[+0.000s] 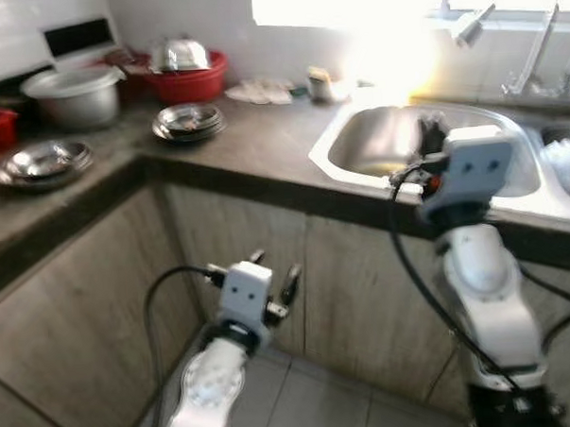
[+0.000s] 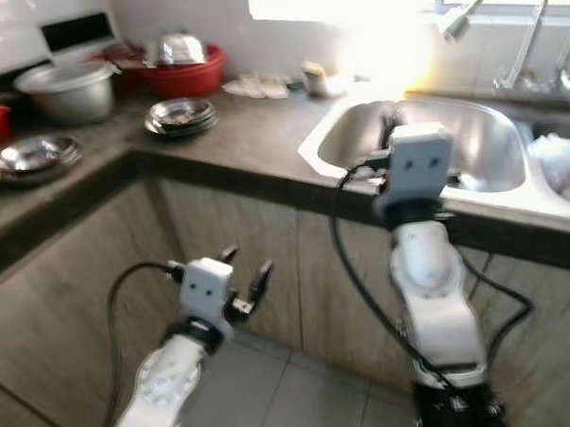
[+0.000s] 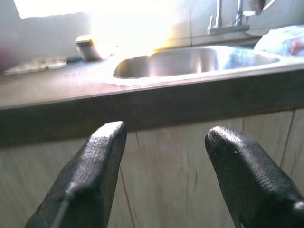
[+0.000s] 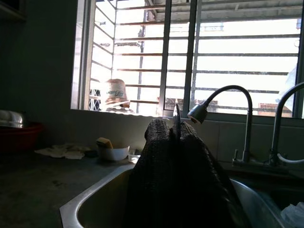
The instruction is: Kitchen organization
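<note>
You see a glossy steel sink [image 1: 395,138], shiny metal bowls [image 1: 188,120], a matt stone-look counter [image 1: 253,139], and wood-grain cabinet doors [image 1: 355,296].

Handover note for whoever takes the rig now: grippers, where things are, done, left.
Left gripper: open, empty, low in front of the cabinet doors.
Right gripper: raised over the sink, shut on a thin metal item seen edge-on; can't tell what it is.
Counter: stacked steel bowls and, grey pot, red basin holding a steel bowl, small bowl with sponge by the sink.
Done: nothing visibly sorted.
Left: bowls and pot not yet put away.
</note>
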Robot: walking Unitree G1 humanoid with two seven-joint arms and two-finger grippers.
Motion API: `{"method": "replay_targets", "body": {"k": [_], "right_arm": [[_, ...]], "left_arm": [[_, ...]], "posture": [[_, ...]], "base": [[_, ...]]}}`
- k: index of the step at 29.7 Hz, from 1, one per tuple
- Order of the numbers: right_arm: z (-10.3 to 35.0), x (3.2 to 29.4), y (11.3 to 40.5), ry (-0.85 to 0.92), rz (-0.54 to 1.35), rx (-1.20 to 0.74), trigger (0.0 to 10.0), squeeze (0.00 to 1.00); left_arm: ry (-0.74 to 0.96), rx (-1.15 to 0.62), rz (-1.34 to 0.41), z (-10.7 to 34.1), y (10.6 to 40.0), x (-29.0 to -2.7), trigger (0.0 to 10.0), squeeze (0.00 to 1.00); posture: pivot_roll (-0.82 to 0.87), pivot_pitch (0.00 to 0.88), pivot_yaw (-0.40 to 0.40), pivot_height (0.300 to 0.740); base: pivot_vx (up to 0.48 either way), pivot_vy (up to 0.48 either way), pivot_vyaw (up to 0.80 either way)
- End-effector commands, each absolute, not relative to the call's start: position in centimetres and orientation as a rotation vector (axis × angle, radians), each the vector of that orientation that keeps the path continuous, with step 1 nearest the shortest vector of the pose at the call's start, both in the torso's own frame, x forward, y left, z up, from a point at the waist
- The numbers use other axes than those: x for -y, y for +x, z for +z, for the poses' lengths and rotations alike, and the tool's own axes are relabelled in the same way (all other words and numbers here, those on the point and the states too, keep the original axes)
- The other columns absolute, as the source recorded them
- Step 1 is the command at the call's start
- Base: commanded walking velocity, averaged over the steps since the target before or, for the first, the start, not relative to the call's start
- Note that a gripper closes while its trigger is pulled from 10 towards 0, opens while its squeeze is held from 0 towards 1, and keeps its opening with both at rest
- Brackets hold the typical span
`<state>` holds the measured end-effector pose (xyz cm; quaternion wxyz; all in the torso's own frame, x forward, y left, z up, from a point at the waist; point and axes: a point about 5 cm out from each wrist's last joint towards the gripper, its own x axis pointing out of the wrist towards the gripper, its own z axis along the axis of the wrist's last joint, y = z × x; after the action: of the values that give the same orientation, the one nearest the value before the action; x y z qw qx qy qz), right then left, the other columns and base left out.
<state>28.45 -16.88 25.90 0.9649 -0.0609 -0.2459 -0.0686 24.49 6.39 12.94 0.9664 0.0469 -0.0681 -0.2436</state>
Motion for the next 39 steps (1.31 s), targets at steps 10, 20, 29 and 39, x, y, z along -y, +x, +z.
{"method": "replay_targets", "body": {"k": [10,20,29,39], "right_arm": [[26.4,15.7,28.3,-0.100,-0.089,0.513,10.0,0.00],[26.1,15.3,28.8,-0.096,-0.052,0.492,10.0,0.00],[25.1,13.9,29.1,-0.140,0.068,0.445,10.0,0.00],[24.3,13.8,30.1,-0.129,0.101,0.358,10.0,0.00]], "left_arm": [[0.120,0.131,-0.459,13.1,24.8,-7.5,10.0,0.00],[0.120,0.130,-0.457,13.1,24.9,-7.6,10.0,0.00],[0.119,0.129,-0.451,13.1,24.9,-7.6,10.0,0.00],[0.121,0.128,-0.450,13.1,24.9,-7.5,10.0,0.00]], "posture": [[0.10,0.000,-0.009,0.740],[0.10,0.000,-0.011,0.740],[0.10,0.000,-0.015,0.740],[0.10,0.000,-0.021,0.740]], "base": [[0.328,0.000,-0.45],[0.327,0.000,-0.42],[0.328,0.000,0.20],[0.326,0.000,0.24]]}}
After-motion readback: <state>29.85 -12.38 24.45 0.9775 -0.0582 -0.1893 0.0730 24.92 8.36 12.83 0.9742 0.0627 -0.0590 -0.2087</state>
